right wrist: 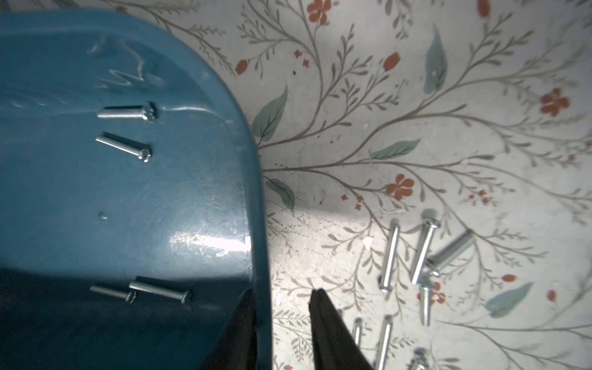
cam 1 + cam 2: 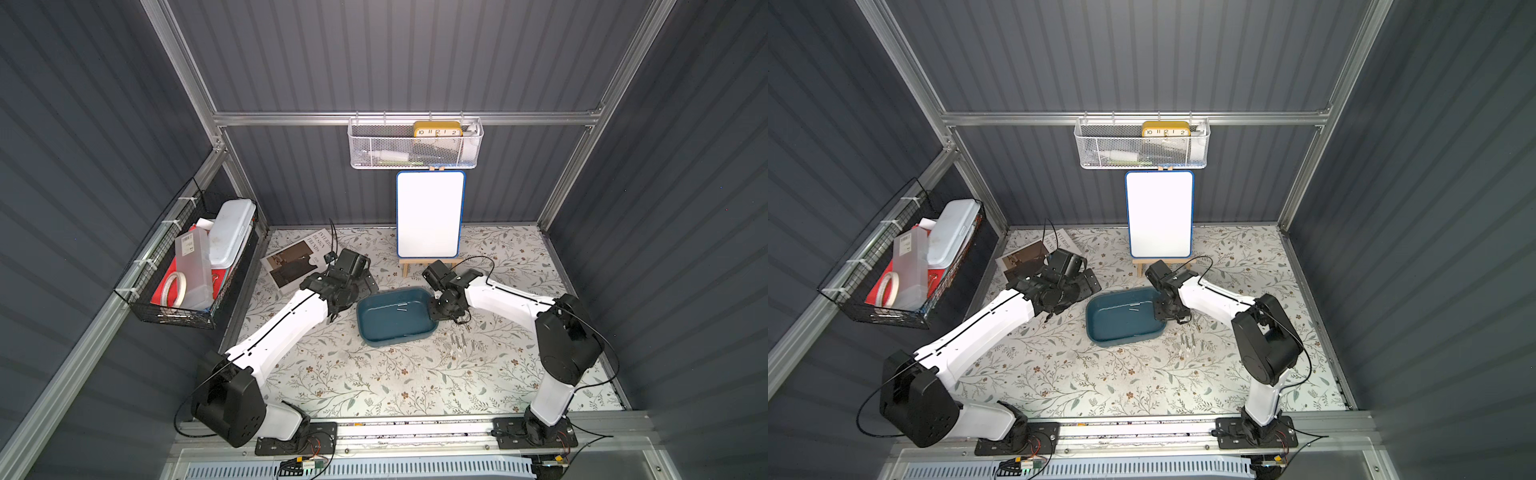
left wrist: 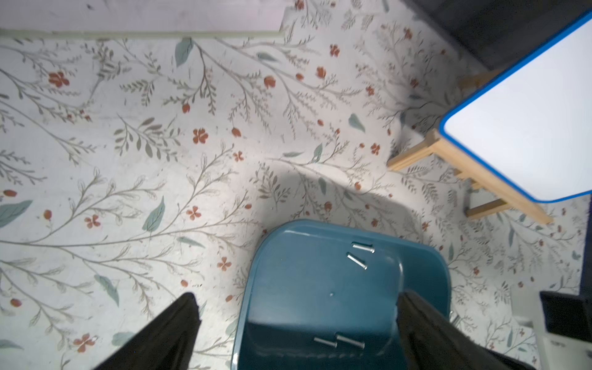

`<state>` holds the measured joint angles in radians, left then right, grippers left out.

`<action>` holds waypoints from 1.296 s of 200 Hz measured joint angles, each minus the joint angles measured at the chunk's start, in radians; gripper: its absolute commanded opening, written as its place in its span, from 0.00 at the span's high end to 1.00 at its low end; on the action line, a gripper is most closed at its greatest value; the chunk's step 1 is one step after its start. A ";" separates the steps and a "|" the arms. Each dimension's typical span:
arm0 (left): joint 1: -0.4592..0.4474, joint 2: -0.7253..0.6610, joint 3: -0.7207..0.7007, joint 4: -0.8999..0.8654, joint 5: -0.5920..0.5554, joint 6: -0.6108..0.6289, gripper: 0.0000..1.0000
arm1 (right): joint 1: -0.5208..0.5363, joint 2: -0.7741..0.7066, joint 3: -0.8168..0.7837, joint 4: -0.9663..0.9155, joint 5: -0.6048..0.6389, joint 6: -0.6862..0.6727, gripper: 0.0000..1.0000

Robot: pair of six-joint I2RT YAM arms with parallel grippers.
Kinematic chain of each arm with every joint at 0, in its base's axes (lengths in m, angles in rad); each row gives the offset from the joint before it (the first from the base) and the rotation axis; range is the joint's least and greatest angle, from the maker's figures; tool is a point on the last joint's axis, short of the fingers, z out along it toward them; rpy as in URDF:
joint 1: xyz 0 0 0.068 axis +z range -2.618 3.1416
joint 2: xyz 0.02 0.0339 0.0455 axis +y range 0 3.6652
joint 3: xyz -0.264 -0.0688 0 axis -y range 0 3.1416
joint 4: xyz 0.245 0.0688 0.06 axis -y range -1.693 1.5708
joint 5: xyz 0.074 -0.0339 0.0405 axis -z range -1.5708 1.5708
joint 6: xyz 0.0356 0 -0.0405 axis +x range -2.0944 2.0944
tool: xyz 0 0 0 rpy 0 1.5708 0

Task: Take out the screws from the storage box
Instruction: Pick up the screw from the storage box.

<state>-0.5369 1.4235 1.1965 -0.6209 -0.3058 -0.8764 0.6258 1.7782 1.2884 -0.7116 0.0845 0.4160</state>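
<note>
- Right gripper (image 1: pixel 282 291): the jaws are slightly parted and straddle the rim of the storage box (image 1: pixel 192 198). One finger is inside the box and one outside. A gap shows between the outer finger and the rim, so nothing is clamped.
- Left gripper (image 3: pixel 298 294): the jaws are spread wide at the opposite end of the box. One finger is over the box floor and the other over the table (image 3: pixel 160 160). Nothing is held.
- Storage box: it sits on the table between the two grippers. It rests flat.
- Box contents: four screws (image 1: pixel 123 145) in two pairs. One pair lies on the lit part of the floor. The other lies in shadow near the right gripper's inner finger.
- Already out: a loose cluster of screws (image 1: pixel 423 250) lies on the table just beside the box, on the right arm's side. At least seven can be counted.
- Progress (judgement): more than half done, with four screws left to remove.
- Other containers:
  - The black wire basket (image 2: pixel 174 316) on the side wall holds a translucent case (image 2: pixel 193 266), a white case (image 2: pixel 230 232) and a tape roll (image 2: pixel 174 289).
  - The white mesh basket (image 2: pixel 415 160) on the rear rail holds a yellow clock (image 2: pixel 437 129).
  - No screws are visible in either basket.
</note>
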 measured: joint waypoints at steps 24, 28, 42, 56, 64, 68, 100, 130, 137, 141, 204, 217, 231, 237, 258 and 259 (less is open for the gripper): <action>0.008 -0.001 -0.002 0.057 -0.021 0.002 0.01 | 0.000 -0.060 0.023 -0.023 0.014 -0.052 0.64; 0.012 -0.002 -0.003 0.071 -0.021 0.003 0.01 | 0.000 -0.072 0.025 -0.025 0.014 -0.062 0.64; 0.036 -0.011 -0.024 0.130 -0.014 0.013 0.01 | 0.005 -0.116 0.036 -0.037 0.013 -0.104 0.63; 0.074 -0.032 -0.064 0.199 0.017 0.031 0.01 | 0.020 -0.150 0.051 -0.044 0.008 -0.152 0.60; 0.104 -0.048 -0.096 0.242 0.047 0.043 0.01 | 0.033 -0.161 0.061 -0.044 0.002 -0.179 0.59; 0.117 -0.055 -0.109 0.259 0.058 0.048 0.01 | 0.041 -0.164 0.067 -0.044 -0.002 -0.198 0.59; 0.202 -0.072 -0.185 0.367 0.125 0.082 0.01 | 0.094 -0.113 0.124 -0.046 -0.049 -0.290 0.58; 0.201 -0.072 -0.240 0.452 0.193 0.090 0.01 | 0.102 0.060 0.254 -0.076 -0.094 -0.352 0.60; 0.201 -0.072 -0.255 0.465 0.207 0.089 0.01 | 0.101 0.098 0.279 -0.083 -0.101 -0.362 0.60; 0.201 -0.072 -0.261 0.468 0.212 0.089 0.01 | 0.101 0.123 0.296 -0.087 -0.105 -0.371 0.60; 0.201 -0.073 -0.362 0.488 0.281 0.084 0.01 | 0.101 0.296 0.385 -0.111 -0.142 -0.454 0.60; 0.201 -0.081 -0.372 0.488 0.288 0.084 0.01 | 0.101 0.316 0.398 -0.110 -0.141 -0.463 0.60; 0.201 -0.097 -0.385 0.487 0.303 0.084 0.01 | 0.099 0.340 0.414 -0.109 -0.141 -0.474 0.60; 0.201 -0.103 -0.389 0.486 0.307 0.085 0.01 | 0.098 0.350 0.420 -0.106 -0.141 -0.478 0.60; 0.201 -0.110 -0.392 0.486 0.317 0.085 0.01 | 0.092 0.380 0.433 -0.101 -0.142 -0.484 0.62; 0.201 -0.110 -0.392 0.486 0.318 0.085 0.01 | 0.092 0.381 0.433 -0.101 -0.142 -0.484 0.62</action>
<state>-0.3363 1.3132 0.8047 -0.1352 0.0120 -0.7914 0.7181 2.1593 1.7210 -0.8124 -0.0570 -0.0681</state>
